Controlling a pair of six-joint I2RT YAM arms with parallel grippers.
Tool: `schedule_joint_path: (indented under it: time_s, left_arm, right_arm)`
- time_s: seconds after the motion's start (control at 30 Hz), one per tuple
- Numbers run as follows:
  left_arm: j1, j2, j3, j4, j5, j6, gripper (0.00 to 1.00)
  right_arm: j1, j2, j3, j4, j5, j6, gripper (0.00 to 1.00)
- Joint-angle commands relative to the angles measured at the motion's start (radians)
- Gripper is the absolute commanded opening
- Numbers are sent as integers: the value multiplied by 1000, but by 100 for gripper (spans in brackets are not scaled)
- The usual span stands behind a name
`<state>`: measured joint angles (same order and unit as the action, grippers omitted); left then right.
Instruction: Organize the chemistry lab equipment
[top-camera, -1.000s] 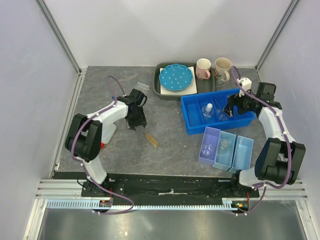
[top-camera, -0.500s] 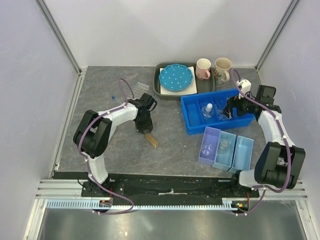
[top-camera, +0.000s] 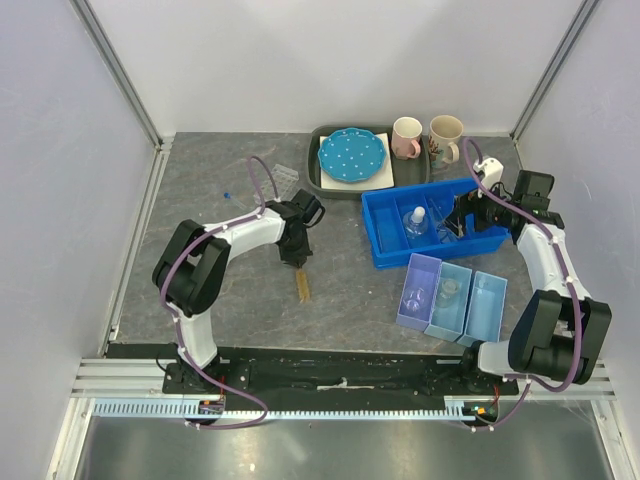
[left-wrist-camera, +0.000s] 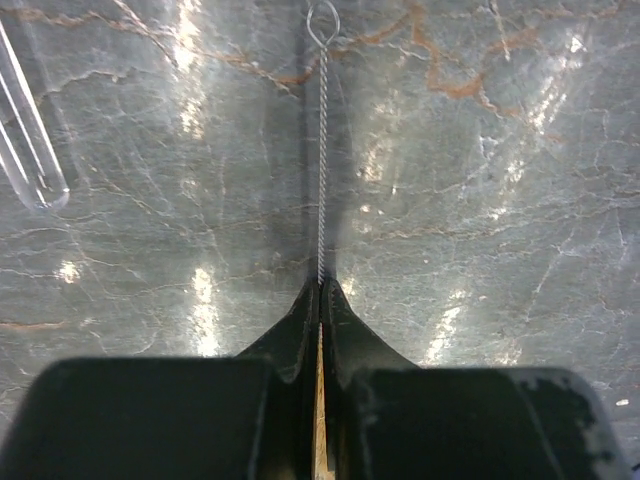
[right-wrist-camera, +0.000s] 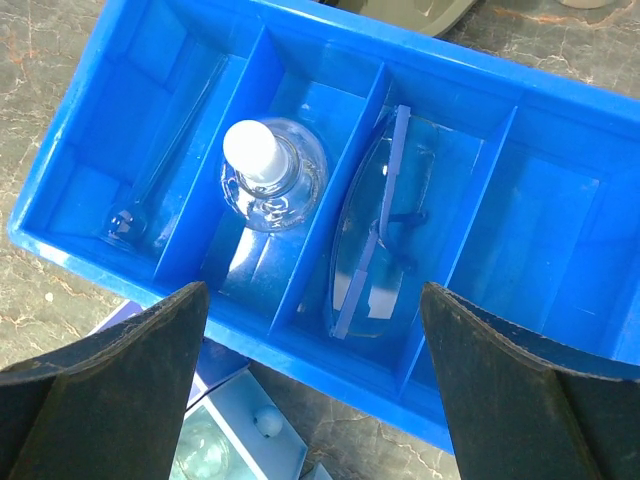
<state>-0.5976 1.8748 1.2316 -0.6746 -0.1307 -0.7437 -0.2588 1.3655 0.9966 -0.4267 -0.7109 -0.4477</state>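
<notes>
My left gripper (top-camera: 296, 256) (left-wrist-camera: 320, 288) is shut on the tube brush (left-wrist-camera: 321, 150), low over the table. The brush's twisted wire runs straight out from the tips to a small loop, and its tan bristle end (top-camera: 302, 286) trails toward the near edge. A clear tube lies off to the left of it. My right gripper (top-camera: 462, 214) (right-wrist-camera: 320, 390) hangs open over the blue divided bin (top-camera: 385, 248) (right-wrist-camera: 300, 330). That bin holds a white-stoppered glass flask (right-wrist-camera: 265, 170), clear goggles (right-wrist-camera: 385, 235) and a thin glass rod (right-wrist-camera: 165, 175).
A clear rack (top-camera: 283, 178) lies behind the left gripper. Three small bins (top-camera: 450, 298) stand in front of the blue bin, the lilac one with a round flask (top-camera: 415, 296). At the back, a dark tray (top-camera: 318, 180) carries a blue dotted plate (top-camera: 350, 155) and two mugs (top-camera: 406, 137).
The left gripper slid right along the table and closed on the brush's wire. The brush swung to point toward the near edge. The right arm barely moved.
</notes>
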Motion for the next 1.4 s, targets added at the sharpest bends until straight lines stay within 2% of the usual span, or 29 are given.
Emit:
schedule_joint_path:
  time_s: [0.0, 0.13, 0.27, 0.4, 0.47, 0.5, 0.57, 0.67, 0.7, 0.8, 0.9, 1.1, 1.17, 1.23, 1.27, 1.3, 1.37]
  left_arm:
    - [-28, -66, -3, 46, -6, -6, 2]
    - [-41, -210, -94, 159, 69, 27, 2]
    - [-42, -368, -216, 373, 201, 52, 2]
    - [-62, -549, -325, 587, 287, 66, 2]
    - [-85, -630, -371, 660, 296, 67, 2]
    - [-93, -649, -380, 722, 296, 67, 2]
    - [-108, -678, -397, 783, 299, 55, 2]
    - [-126, -700, -425, 927, 309, 14, 2]
    - [-131, -692, -423, 972, 306, 7, 2]
    - [-154, -674, -402, 1007, 276, -14, 2]
    - [-163, -663, -388, 1043, 235, -37, 2]
    - [-192, -643, -377, 1061, 168, -66, 2]
    - [-199, -644, -382, 1061, 148, -72, 2]
    - [-200, -646, -386, 1061, 140, -75, 2]
    - [-202, -649, -386, 1061, 137, -75, 2]
    - [-203, -651, -391, 1060, 135, -77, 2]
    - [-203, -657, -393, 1060, 132, -74, 2]
  right_arm:
    - [3, -55, -12, 25, -41, -34, 94]
    - [1, -114, -19, 32, -22, -60, 94]
    - [0, -186, 7, 63, 10, -45, 98]
    - [-7, -139, 117, 59, 39, 114, 98]
    - [-7, -102, 184, -33, -75, 106, 98]
    - [-7, -59, 207, -78, -264, 101, 98]
    - [47, -34, 235, -162, -352, 118, 98]
    - [283, -95, 180, -173, -242, 97, 98]
    - [402, -112, 140, -166, -213, 87, 98]
    - [541, -149, 91, -98, -246, 162, 98]
    - [625, -146, 59, -2, -263, 284, 98]
    - [704, -86, 7, 282, -311, 567, 96]
    - [716, -65, -10, 353, -317, 680, 92]
    - [725, -49, -26, 413, -317, 748, 76]
    - [725, -33, -29, 417, -315, 757, 66]
    - [727, -25, -27, 417, -311, 768, 45]
    - [727, -6, -23, 417, -308, 771, 24]
